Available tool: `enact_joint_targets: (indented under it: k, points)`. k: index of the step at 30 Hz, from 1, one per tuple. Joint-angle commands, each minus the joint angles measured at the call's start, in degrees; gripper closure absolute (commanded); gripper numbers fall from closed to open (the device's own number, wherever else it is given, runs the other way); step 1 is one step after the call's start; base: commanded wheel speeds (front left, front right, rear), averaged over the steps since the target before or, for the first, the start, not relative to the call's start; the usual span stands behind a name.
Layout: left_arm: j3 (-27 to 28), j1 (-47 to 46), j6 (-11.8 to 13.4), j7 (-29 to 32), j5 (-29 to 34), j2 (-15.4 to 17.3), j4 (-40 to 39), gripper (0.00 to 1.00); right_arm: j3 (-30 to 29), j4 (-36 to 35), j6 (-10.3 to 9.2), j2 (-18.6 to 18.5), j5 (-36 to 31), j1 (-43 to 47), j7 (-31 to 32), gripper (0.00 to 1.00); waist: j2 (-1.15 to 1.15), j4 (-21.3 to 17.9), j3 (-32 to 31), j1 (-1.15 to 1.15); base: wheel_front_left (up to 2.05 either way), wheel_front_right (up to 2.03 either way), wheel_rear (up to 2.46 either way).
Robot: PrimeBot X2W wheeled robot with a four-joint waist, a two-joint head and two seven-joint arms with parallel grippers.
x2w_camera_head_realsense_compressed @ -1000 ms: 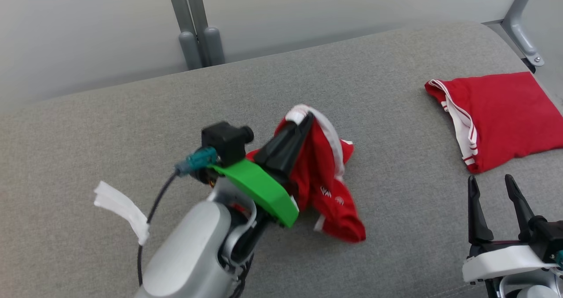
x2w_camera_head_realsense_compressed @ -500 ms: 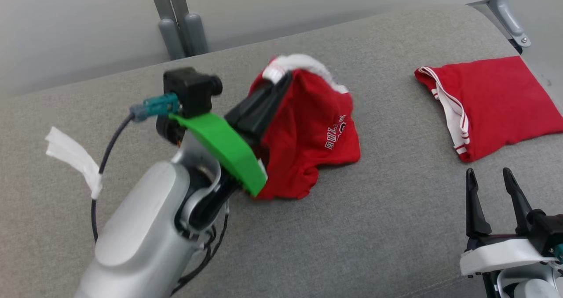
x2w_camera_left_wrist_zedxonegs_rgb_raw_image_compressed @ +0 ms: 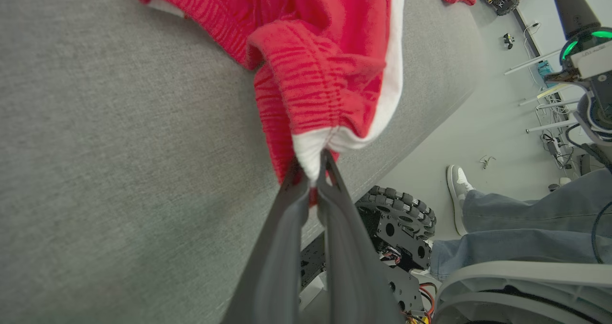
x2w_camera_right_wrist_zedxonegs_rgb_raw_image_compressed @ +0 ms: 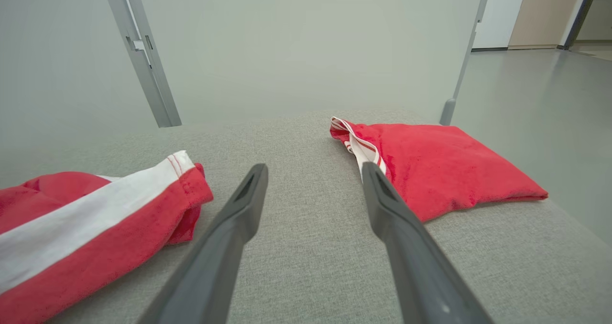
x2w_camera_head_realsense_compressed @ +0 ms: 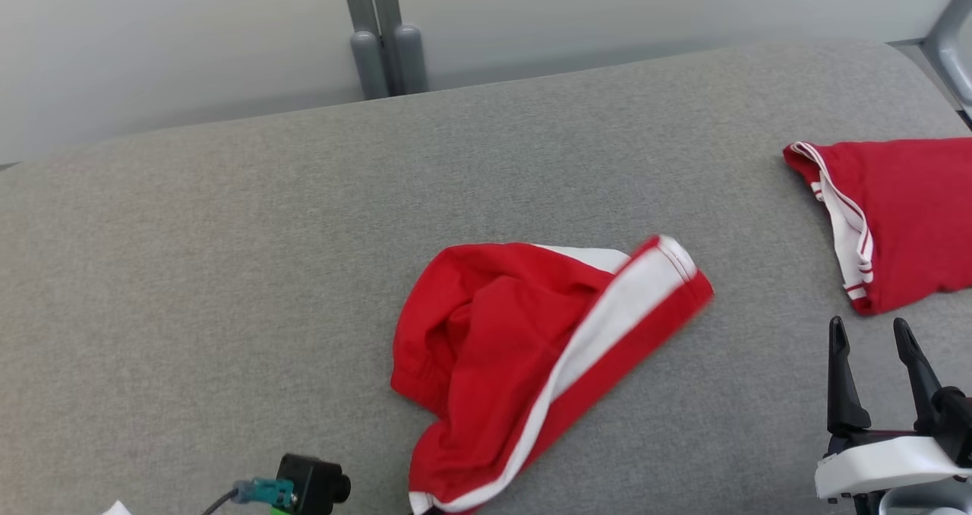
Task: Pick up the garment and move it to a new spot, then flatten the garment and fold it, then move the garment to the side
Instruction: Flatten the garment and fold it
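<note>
Left jaws pinching garment (x2w_camera_head_realsense_compressed: 493, 325), folded red cloth (x2w_camera_head_realsense_compressed: 911, 211) well apart

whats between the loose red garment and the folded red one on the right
Bare grey cushion separates the garment and the folded piece, in the head view.

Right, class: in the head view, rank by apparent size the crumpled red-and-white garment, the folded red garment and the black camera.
1. crumpled red-and-white garment
2. folded red garment, cropped by the frame edge
3. black camera
</note>
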Motion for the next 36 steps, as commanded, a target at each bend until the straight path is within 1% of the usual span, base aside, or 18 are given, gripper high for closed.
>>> enact_joint_targets:
  k: [1,4,7,11,12,13,14,16,18,20,22,23,24,27,30,32,35,36]
  points:
    - [-0.18,1.41,0.31,-0.73,0.49,-0.13,1.42,1.0,0.13,0.04,-0.02,-0.33,-0.29,0.75,0.01,0.0,0.0,2.9,-0.36,0.0,0.0,0.0,0.0]
    - [-0.41,2.74,0.34,-2.5,0.94,-0.56,5.85,1.0,0.66,0.5,-0.02,-0.8,-0.46,0.74,0.01,0.0,0.0,4.53,-0.83,0.0,0.0,0.0,0.0]
    - [-0.02,3.7,-0.08,-4.44,-0.1,-1.91,9.6,1.0,0.68,0.68,-0.02,-1.0,-0.61,0.92,0.01,0.0,0.0,5.81,-1.53,0.0,0.0,0.0,0.0]
    - [-0.03,3.16,-0.86,-6.24,0.21,-2.55,11.88,1.0,0.53,0.76,-0.02,-1.42,-0.7,1.11,0.01,0.0,0.0,6.98,-1.83,0.0,0.0,0.0,0.0]
    - [0.16,2.94,-0.97,-6.97,0.47,-2.73,12.03,0.91,0.67,0.74,-0.02,-1.47,-0.77,1.17,0.01,0.0,0.0,7.14,-1.9,0.0,0.0,0.0,0.0]
    - [0.54,2.66,-1.06,-8.15,0.76,-2.87,12.04,0.35,0.75,0.71,-0.02,-1.57,-0.83,1.31,0.01,0.0,0.0,7.33,-1.98,0.0,0.0,0.0,0.0]
    - [0.68,2.71,-1.01,-8.59,0.48,-2.99,12.22,0.0,0.82,0.68,-0.02,-1.64,-0.87,1.35,0.01,0.0,0.0,7.44,-2.06,0.0,0.0,0.0,0.0]
    - [1.11,2.7,-0.93,-9.94,0.99,-2.86,12.16,0.0,1.02,0.51,-0.02,-1.76,-0.93,1.39,0.01,0.0,0.0,7.58,-2.32,0.0,0.0,0.0,0.0]
    - [1.74,3.09,-0.02,-11.88,2.15,-2.33,11.92,0.0,1.28,0.2,-0.02,-1.78,-1.04,1.42,0.01,0.0,0.0,7.48,-2.74,0.0,0.0,0.0,0.0]
    - [2.2,4.48,1.78,-13.15,3.23,-1.79,11.62,0.0,1.43,-0.17,-0.02,-1.94,-1.22,1.63,0.01,0.0,0.0,7.21,-3.35,0.0,0.0,0.0,0.0]
    - [3.02,5.6,4.32,-14.42,4.19,-1.03,10.59,0.0,1.52,-0.52,-0.02,-2.11,-1.41,1.96,0.01,0.0,0.0,6.86,-4.02,0.0,0.0,0.0,0.0]
    - [4.13,6.06,5.74,-15.92,4.16,-0.89,9.55,0.0,1.45,-0.87,-0.02,-2.2,-1.61,2.07,0.01,0.0,0.0,6.69,-4.44,0.0,0.0,0.0,0.0]
    - [4.91,6.57,6.47,-17.28,4.17,-0.82,8.59,0.0,1.42,-1.05,-0.02,-2.16,-1.65,2.25,0.01,0.0,0.0,6.57,-4.84,0.0,0.0,0.0,0.0]
    - [8.58,8.49,9.96,-23.64,5.2,-1.09,4.97,0.0,0.95,-1.87,-0.02,-2.27,-1.66,2.84,0.01,0.0,0.0,6.44,-5.44,0.0,0.0,0.0,0.0]
    - [12.06,9.48,12.59,-26.95,8.18,-2.28,3.07,0.0,0.62,-2.33,-0.02,-2.34,-1.93,3.45,0.01,0.0,0.0,6.59,-6.04,0.0,0.0,0.0,0.0]
    - [13.89,9.61,14.12,-27.63,11.93,-2.65,2.88,0.0,0.38,-2.64,-0.02,-2.39,-1.96,3.56,0.01,0.0,0.0,6.7,-6.39,0.0,0.0,0.0,0.0]
    - [19.62,10.27,14.58,-27.78,17.03,-6.89,1.51,0.0,0.23,-3.43,-0.02,-2.52,-2.4,3.44,0.01,0.0,0.0,7.03,-6.81,0.0,0.0,0.0,0.0]
    - [21.17,10.68,14.46,-27.77,19.81,-7.51,1.81,0.0,0.26,-3.67,-0.02,-2.46,-2.4,3.41,0.01,0.0,0.0,7.09,-6.99,0.0,0.0,0.0,0.0]
